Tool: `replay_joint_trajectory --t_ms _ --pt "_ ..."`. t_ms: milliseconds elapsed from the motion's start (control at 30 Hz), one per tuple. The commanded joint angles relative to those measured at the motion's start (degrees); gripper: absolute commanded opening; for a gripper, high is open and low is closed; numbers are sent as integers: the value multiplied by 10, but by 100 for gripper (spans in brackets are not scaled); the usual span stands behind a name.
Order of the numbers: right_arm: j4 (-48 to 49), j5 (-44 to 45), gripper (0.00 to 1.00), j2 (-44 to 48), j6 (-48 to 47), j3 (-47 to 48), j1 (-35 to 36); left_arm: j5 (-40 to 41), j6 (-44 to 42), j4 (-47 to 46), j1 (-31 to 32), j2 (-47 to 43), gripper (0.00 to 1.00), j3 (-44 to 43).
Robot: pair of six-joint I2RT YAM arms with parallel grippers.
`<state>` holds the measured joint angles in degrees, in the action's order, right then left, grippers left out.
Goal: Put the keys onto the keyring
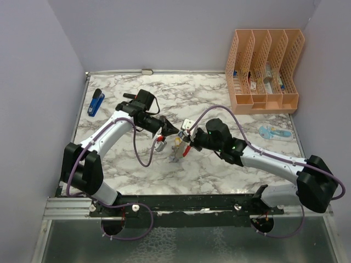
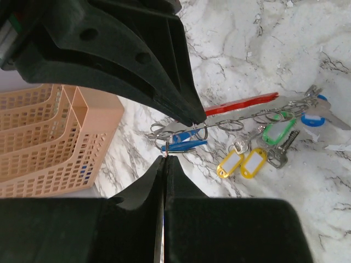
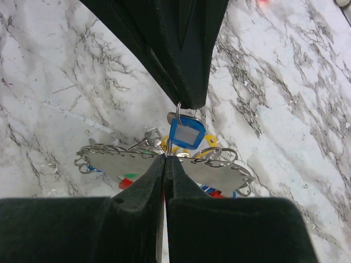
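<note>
Right tool (image 3: 165,158) is clenched on keyring (image 2: 241,103), steadied clear of worktop (image 1: 219,98) edges; blue key (image 3: 186,134) is gripped by clenched left tool (image 2: 164,158), likely for threading. Other keys (image 2: 253,163) appear already strung.

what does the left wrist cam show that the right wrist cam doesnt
Only left wrist: the organizer, plus the yellow keys and green key in full; the right wrist catches mere slivers of them. Only right wrist: the blue key face-on, white label showing. Both: the marble table, the keyring strung with split rings, the left tool shut on the blue key, the right tool shut on the keyring.
</note>
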<state>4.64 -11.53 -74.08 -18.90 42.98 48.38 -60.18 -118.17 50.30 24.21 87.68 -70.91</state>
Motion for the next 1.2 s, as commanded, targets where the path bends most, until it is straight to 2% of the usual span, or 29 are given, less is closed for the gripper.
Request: replay_joint_trajectory --t_ms 0,433,800,1167 --pt "50 15 1 -9 -27 17 2 -3 2 -26 7 -11 0 -6" --pt "13 -16 1 2 -30 43 2 41 28 -103 20 -42 0 53" --pt "-12 -30 1 -1 -37 60 2 49 27 -117 21 -45 0 57" --pt "-13 -22 1 -15 -36 72 2 39 -3 -83 23 -49 0 54"
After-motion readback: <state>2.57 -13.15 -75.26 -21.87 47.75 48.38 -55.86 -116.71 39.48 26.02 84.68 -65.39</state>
